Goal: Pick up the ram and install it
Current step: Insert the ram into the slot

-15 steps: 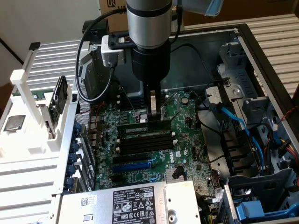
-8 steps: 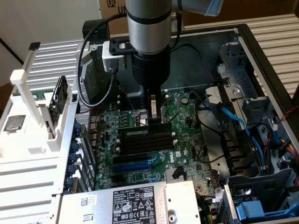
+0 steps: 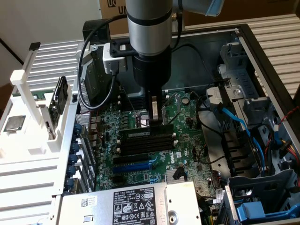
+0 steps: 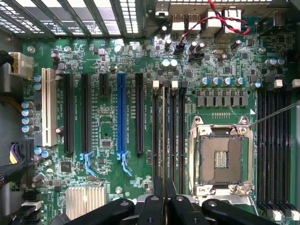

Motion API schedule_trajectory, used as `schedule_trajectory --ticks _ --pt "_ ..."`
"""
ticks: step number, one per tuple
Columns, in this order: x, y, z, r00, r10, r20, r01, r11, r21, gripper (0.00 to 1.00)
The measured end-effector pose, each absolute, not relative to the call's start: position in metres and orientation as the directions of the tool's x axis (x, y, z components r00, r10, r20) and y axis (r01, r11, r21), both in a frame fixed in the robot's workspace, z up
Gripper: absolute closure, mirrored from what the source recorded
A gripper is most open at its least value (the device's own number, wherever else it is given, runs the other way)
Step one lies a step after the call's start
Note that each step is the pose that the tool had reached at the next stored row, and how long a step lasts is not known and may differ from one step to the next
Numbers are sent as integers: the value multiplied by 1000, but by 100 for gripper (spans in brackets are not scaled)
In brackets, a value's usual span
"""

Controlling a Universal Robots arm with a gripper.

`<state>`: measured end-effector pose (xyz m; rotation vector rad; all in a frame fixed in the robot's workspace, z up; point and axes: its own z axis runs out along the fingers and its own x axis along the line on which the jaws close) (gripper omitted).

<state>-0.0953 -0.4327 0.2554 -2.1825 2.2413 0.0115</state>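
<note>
The claw (image 3: pixel 155 115) is drawn in narrow and pinches the ram (image 4: pixel 163 136) at about the middle of its length, so the stick lies straight below the wrist, between the fingers (image 4: pixel 151 206), and not off to either side. The ram stands on its thin edge. In the wrist view it shows as a slim pale line, with its lower, contact edge judged to face the motherboard (image 4: pixel 105 124). Its long axis runs parallel to the bank of black memory slots (image 4: pixel 174 136) that sits between the blue expansion slot (image 4: pixel 121 117) and the open CPU socket (image 4: pixel 220 157). It lines up with one of the slots nearer the expansion-slot side, probably the second one. In the exterior view the same bank runs across the middle of the board from that view's left to its right, rising a little to the right, and the claw comes down on its far side. Since stick and slot share one line, what counts is the vertical gap between them. I cannot tell whether the ram's lower edge touches the slot or hangs just above it.
</note>
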Motion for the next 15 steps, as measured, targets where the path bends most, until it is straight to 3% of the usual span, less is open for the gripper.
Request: schedule_trajectory --ticks 15 --pt "-96 -435 246 -25 -1000 -12 -1000 25 -10 88"
